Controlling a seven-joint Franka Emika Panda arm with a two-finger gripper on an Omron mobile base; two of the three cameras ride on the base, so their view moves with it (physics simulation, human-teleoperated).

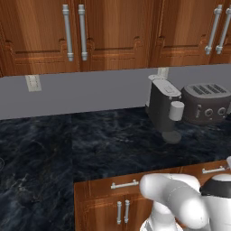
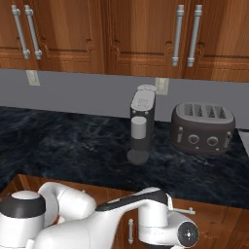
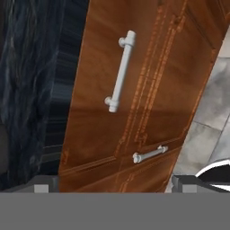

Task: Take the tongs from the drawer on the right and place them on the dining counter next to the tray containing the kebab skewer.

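Drawer (image 3: 134, 81) shut, tongs presumably inside, unseen. Its silver bar handle (image 3: 120, 72) sits ahead of the gripper (image 3: 115, 184), off the counter's front edge. Fingertips (image 3: 42, 186) wide apart, holding nothing. To open cleanly, I'd judge: centre the bar between the fingers, close squarely across it, pull straight out from the front. The cabinet-door handle (image 3: 150, 153) below is the wrong target.

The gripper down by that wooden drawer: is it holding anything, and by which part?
Nothing is held. In the hand view the gripper stands open and empty, facing the drawer front, short of its silver handle.
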